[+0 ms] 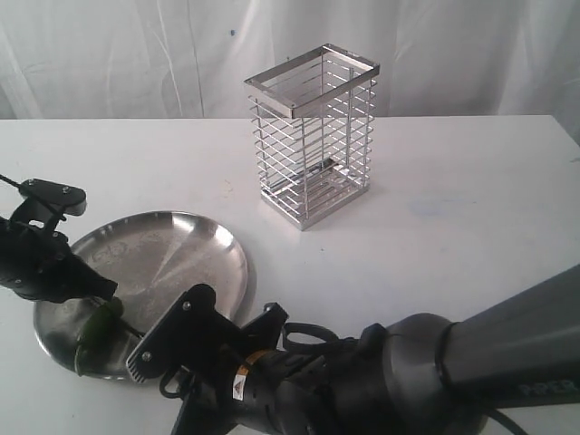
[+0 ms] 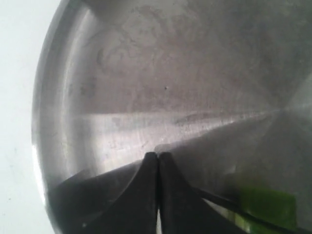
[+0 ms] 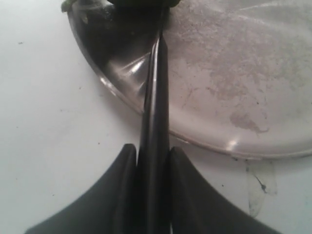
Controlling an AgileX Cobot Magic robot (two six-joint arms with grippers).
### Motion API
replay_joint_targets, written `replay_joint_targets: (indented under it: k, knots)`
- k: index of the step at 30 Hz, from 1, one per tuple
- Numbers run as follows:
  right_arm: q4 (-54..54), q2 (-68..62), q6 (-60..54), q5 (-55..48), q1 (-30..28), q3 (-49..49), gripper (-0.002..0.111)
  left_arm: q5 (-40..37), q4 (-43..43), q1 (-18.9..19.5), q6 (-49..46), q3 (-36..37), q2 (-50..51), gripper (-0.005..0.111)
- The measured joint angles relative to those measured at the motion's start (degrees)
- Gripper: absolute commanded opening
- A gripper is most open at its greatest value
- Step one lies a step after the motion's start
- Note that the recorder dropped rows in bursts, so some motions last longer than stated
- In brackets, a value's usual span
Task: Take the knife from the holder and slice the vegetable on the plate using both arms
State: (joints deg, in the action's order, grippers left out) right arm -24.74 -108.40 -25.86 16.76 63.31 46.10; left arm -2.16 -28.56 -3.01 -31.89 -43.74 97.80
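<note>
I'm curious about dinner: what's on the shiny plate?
A green chili near the plate's rim, with the knife blade reaching it. The left end effector hides part of it.

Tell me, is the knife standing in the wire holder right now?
No, the knife is clamped in the right gripper, its blade reaching over the rim of the plate, well away from the holder.

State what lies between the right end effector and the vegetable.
The knife, held in that end effector, crosses the plate rim toward the vegetable; right wrist view shows it.
</note>
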Motion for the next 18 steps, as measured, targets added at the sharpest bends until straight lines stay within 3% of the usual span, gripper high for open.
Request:
replay_joint_targets:
  k: [8, 18]
  knots:
    - [1.28, 0.63, -1.57, -3.42, -0.45, 0.05, 0.000, -10.53, 0.53, -0.93, -0.26, -3.47, -7.43, 0.001]
    - [1.87, 2.01, -1.80, -18.56, -4.45, 4.79, 0.000, -19.56, 0.53, -0.93, 0.34, -4.09, -15.41, 0.001]
